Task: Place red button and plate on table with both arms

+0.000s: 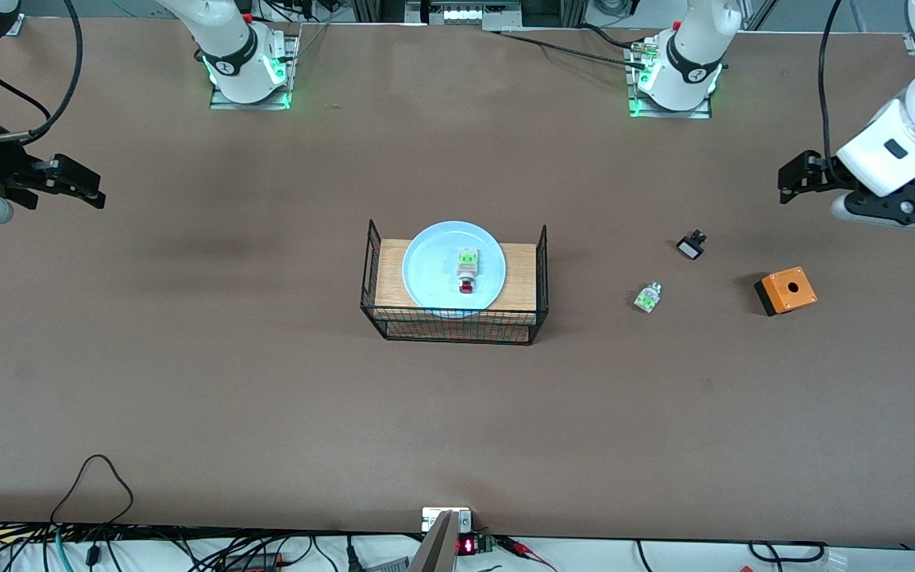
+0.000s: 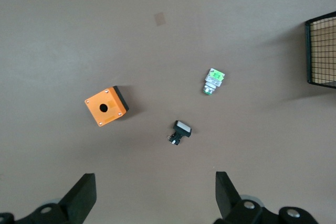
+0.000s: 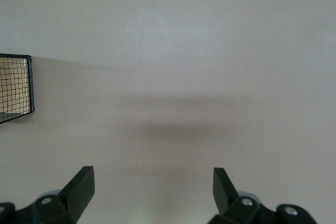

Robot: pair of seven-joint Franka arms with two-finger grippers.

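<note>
The pale blue plate [image 1: 426, 270] lies on the wood top of a black wire rack [image 1: 457, 327] in the middle of the brown table [image 1: 267, 381]. The red button [image 1: 467, 270] lies on the plate, its green end toward the robots' bases and its red cap toward the front camera. My left gripper [image 1: 783, 184] is open and empty over the table's left-arm end; in the left wrist view [image 2: 156, 192] its jaws stand wide apart. My right gripper [image 1: 96, 191] is open and empty over the right-arm end, also wide apart in the right wrist view [image 3: 153, 187].
Between the rack and the left gripper lie a green-and-white part [image 1: 648, 297] [image 2: 213, 81], a small black-and-white part [image 1: 692, 245] [image 2: 180, 132] and an orange box [image 1: 787, 290] [image 2: 106, 106]. The rack's corner shows in both wrist views [image 2: 321, 51] [image 3: 14, 87].
</note>
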